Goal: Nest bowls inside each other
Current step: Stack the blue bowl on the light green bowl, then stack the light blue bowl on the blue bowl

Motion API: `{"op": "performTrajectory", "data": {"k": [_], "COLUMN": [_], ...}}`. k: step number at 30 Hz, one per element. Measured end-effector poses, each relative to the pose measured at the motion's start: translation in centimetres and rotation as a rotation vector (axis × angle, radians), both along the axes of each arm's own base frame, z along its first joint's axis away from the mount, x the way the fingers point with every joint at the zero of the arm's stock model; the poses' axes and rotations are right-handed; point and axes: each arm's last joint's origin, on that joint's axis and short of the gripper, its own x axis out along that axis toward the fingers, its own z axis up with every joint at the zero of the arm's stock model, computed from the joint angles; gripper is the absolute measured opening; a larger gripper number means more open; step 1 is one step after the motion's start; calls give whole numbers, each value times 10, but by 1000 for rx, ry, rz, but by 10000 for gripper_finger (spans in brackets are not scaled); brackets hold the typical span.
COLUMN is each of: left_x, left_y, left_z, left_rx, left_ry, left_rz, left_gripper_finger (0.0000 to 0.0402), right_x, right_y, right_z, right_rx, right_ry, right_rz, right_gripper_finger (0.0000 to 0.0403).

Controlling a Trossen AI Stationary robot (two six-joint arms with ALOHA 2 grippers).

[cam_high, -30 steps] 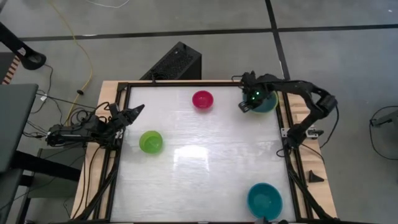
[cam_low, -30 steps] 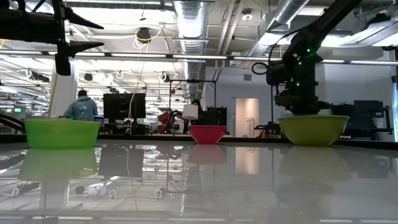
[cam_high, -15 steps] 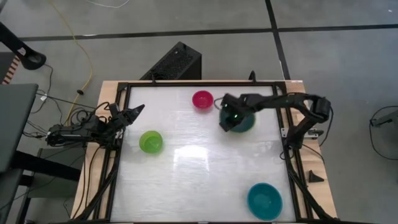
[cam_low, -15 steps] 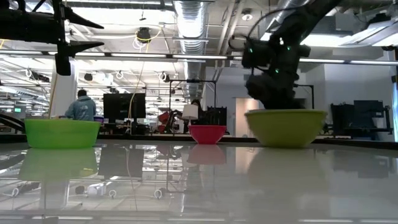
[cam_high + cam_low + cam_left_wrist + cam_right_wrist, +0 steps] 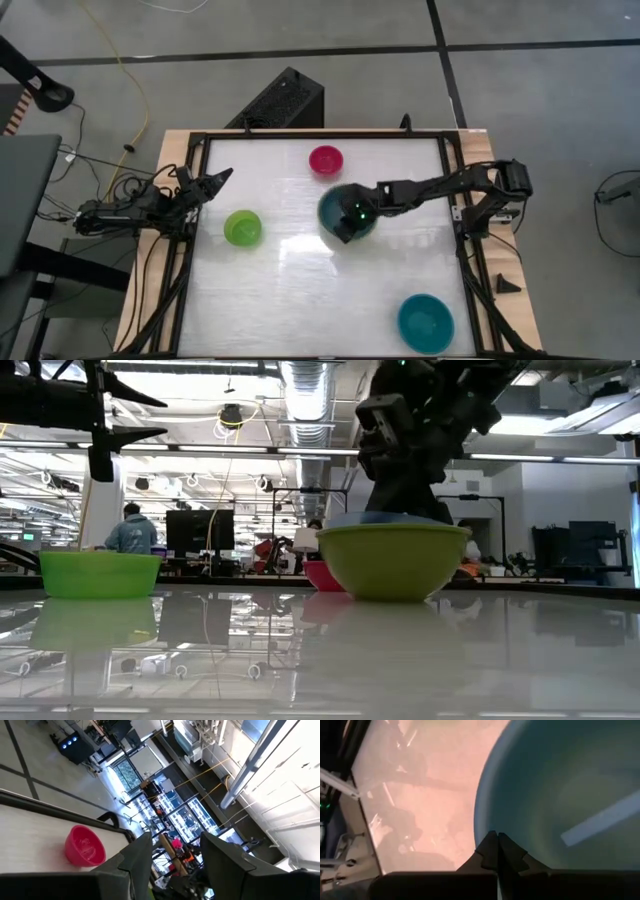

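The large olive-green bowl point(image 5: 392, 565) stands on its base near the table's middle, and a light blue bowl's rim point(image 5: 375, 518) shows just above its edge, nested inside. My right gripper point(image 5: 341, 230) reaches over this pair from the right and is shut on the rim. The small magenta-pink bowl point(image 5: 325, 159) stands at the far middle, the small bright green bowl point(image 5: 242, 227) at the left, and the teal bowl point(image 5: 425, 322) at the near right. My left gripper point(image 5: 222, 175) waits open in the air over the table's left edge. My right gripper pinches the nested bowls' rim point(image 5: 484, 836) on their near-left side, the shut fingers point(image 5: 490, 851) slanting down from the table's right, across the bowls' opening. Whether they hold one wall or both, I cannot tell. The bowls stay upright with the base on the table.
A black frame point(image 5: 450, 200) runs around the white tabletop. Open tabletop lies between the nested bowls and the teal bowl. In the low view a person point(image 5: 128, 532) stands in the room far behind the table.
My right gripper has swung from the far right corner toward the table's middle, leftward and nearer, turning as it went and staying shut. The olive-green bowl with the light blue one inside has slid along the table with it, upright.
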Motion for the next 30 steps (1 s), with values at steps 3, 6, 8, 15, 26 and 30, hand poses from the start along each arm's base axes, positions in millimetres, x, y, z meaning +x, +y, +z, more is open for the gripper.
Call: {"op": "performTrajectory", "data": {"k": [3, 6, 8, 15, 26, 30], "left_x": [0, 1, 1, 2, 3, 4], "left_y": [0, 0, 0, -1, -2, -3], "left_z": [-1, -2, -2, -2, -4, -6], "left_rx": [1, 1, 1, 11, 21, 24], "left_ry": [12, 18, 18, 14, 40, 68], "left_rz": [0, 0, -1, -60, -97, -106], "left_gripper_finger": [155, 155, 155, 155, 155, 155], "right_x": [0, -3, -6, -9, -95, -135], "right_y": [11, 17, 18, 29, 96, 122], "right_z": [0, -3, -6, 17, 61, 66], "right_rx": [-19, -69, -97, -104, -73, -47], "right_ry": [8, 54, 91, -35, 122, 230], "right_rz": [-25, -101, -140, -129, -31, -58], "right_gripper_finger": [22, 45, 68, 165, 207, 195]}}
